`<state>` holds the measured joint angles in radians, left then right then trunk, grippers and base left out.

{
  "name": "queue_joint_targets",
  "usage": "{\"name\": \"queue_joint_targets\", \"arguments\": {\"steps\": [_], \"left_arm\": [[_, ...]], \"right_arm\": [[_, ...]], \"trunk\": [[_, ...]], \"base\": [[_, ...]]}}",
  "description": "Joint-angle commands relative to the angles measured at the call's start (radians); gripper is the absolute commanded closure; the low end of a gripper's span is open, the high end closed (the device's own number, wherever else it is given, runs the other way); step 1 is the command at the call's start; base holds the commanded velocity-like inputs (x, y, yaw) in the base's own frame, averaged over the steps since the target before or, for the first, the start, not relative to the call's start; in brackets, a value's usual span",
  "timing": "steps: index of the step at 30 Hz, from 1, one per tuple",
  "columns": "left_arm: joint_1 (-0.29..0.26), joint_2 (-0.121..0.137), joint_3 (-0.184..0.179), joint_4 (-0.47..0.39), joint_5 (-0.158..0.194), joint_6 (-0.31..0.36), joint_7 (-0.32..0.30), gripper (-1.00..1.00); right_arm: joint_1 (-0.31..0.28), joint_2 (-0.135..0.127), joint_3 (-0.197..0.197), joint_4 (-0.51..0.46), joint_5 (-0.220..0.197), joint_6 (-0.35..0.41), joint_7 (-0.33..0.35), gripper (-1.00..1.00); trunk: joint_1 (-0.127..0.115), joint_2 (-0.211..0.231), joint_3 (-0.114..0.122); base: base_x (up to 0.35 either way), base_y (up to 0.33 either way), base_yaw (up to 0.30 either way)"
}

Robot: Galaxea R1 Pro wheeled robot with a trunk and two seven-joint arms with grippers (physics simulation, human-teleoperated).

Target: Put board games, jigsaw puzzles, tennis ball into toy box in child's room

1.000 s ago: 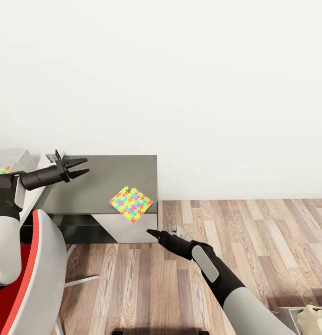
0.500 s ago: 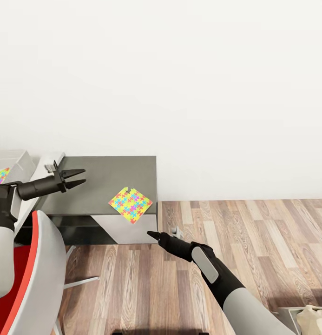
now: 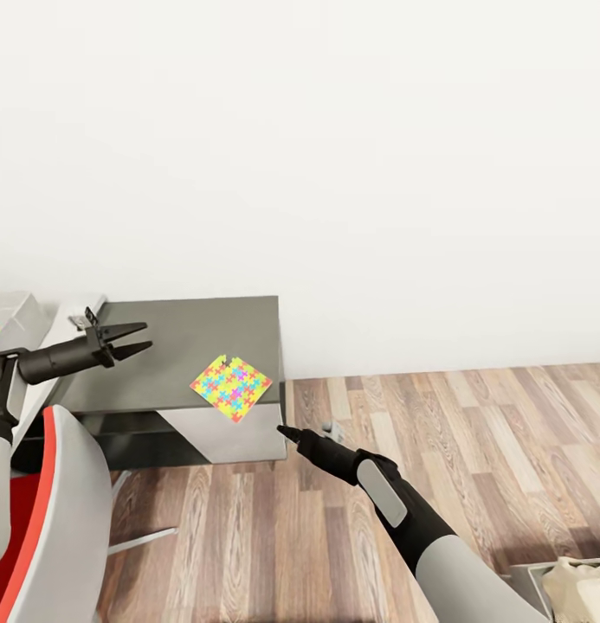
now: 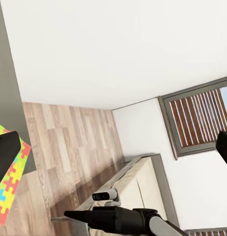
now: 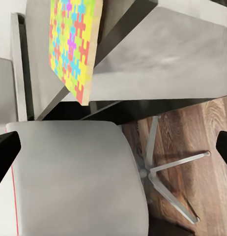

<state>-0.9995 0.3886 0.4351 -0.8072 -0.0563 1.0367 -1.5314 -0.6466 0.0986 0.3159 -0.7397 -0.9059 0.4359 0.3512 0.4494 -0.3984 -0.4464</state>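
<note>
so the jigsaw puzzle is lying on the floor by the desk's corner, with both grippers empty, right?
Not on the floor: the head view shows the jigsaw puzzle lying on the dark grey desk, near its front edge. Both grippers are empty: left gripper jaws open, right gripper off it.

A jigsaw puzzle (image 4: pixel 9 179) is lying just beside one dark fingertip (image 4: pixel 5 155); the right arm (image 4: pixel 118 220) is reaching across beyond the jaws.
</note>
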Motion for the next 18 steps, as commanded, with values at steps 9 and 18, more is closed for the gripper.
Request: {"name": "queue_joint_targets", "arguments": {"steps": [9, 18], "left_arm": [[-0.003, 0.003, -0.001, -0.008, -0.008, 0.010, -0.013, -1.00], [-0.006, 0.008, 0.000, -0.009, -0.007, 0.010, -0.007, -1.00]], "right_arm": [[-0.001, 0.001, 0.002, 0.006, -0.004, -0.002, 0.000, -1.00], [-0.001, 0.013, 0.005, 0.007, -0.001, -0.004, -0.001, -1.00]], "trunk": [[0.001, -0.002, 0.012], [0.001, -0.002, 0.015]], "base": [[0.000, 0.000, -0.119], [0.000, 0.000, -0.029]]}}
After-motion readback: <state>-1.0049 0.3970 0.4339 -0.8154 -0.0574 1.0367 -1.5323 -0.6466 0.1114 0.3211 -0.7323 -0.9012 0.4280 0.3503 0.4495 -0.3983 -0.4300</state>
